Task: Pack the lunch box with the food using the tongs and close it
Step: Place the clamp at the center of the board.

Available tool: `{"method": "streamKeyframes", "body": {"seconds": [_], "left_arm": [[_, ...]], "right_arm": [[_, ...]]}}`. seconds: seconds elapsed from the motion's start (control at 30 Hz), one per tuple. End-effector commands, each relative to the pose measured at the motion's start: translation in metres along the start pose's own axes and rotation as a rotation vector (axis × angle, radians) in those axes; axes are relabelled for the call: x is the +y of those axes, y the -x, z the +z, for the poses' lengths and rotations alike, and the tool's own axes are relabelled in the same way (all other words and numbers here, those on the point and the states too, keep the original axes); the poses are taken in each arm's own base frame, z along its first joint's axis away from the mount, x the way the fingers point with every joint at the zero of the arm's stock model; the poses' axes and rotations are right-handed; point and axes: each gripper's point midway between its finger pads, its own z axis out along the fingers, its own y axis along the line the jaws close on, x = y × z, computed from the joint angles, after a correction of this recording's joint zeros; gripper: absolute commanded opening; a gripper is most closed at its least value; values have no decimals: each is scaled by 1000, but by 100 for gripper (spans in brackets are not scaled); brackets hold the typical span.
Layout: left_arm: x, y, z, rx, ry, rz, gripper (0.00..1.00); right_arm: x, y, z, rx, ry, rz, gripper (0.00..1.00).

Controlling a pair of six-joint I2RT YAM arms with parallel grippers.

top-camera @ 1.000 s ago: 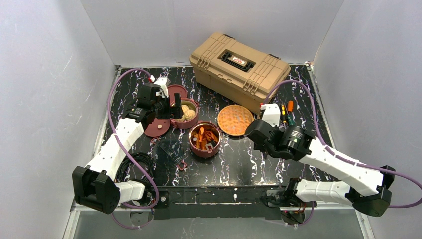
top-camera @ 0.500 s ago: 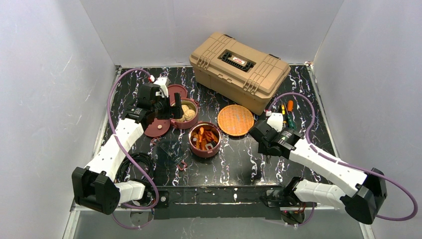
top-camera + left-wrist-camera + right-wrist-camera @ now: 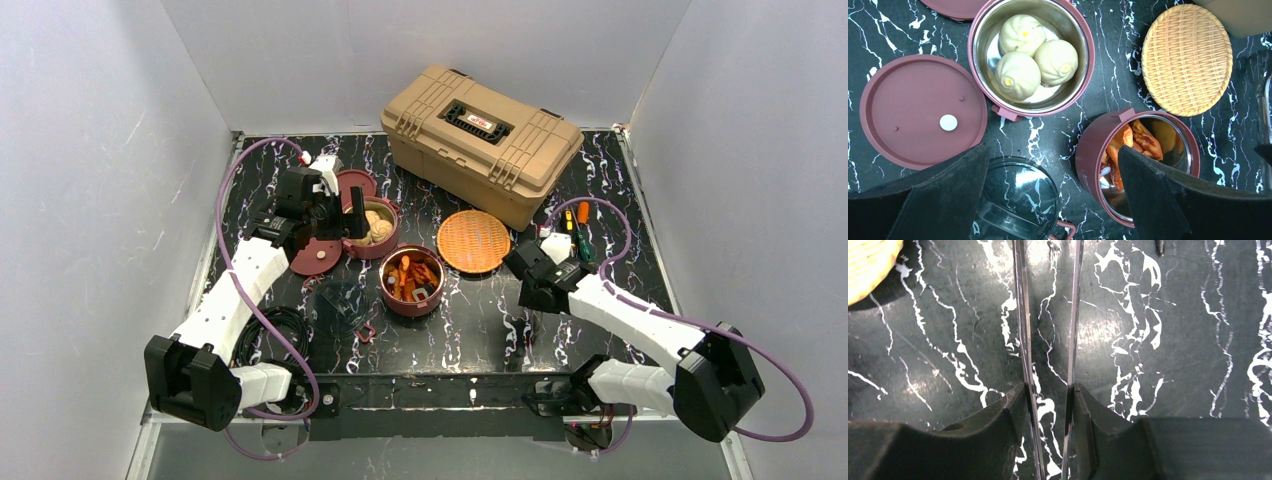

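Note:
The lunch box stands apart in pieces. One maroon bowl holds three beige buns, and a second bowl holds orange and red chunks. A flat maroon lid lies left of the buns. My left gripper hangs open above these bowls with nothing between its fingers. At the right, my right gripper is shut on the tongs. Their two slim arms run between the fingers and off the top of the right wrist view, low over the dark marbled table.
A tan toolbox stands at the back. An orange woven plate lies between the bowls and my right gripper. Screwdrivers lie just behind that gripper. A second maroon lid and a clear lid lie near the bowls.
My right arm has swung its elbow in and its wrist has shifted slightly right and nearer, still holding the tongs. The left arm has not moved.

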Motion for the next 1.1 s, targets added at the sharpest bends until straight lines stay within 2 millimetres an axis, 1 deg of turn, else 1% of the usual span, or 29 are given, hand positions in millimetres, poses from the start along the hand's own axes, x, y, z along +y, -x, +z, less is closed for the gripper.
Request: {"method": "streamKeyframes", "body": {"seconds": [0.0, 0.1, 0.3, 0.53, 0.7, 0.93, 1.07], "left_arm": [[-4, 6, -4, -4, -19, -6, 99], [-3, 6, -4, -3, -13, -6, 99], [-2, 6, -3, -1, -8, -5, 99], [-2, 4, 0, 11, -9, -8, 99], [-3, 3, 0, 13, -13, -8, 99], [-4, 5, -2, 6, -14, -6, 99], [-4, 6, -3, 3, -14, -7, 99]], "right_arm": [[15, 10, 26, 29, 99, 63, 45], [18, 14, 40, 57, 138, 83, 44], [14, 27, 57, 59, 115, 56, 45], [9, 29, 67, 75, 109, 60, 49], [9, 30, 68, 75, 111, 62, 59], [3, 34, 63, 62, 94, 54, 69], [-1, 40, 58, 45, 84, 52, 80]]}}
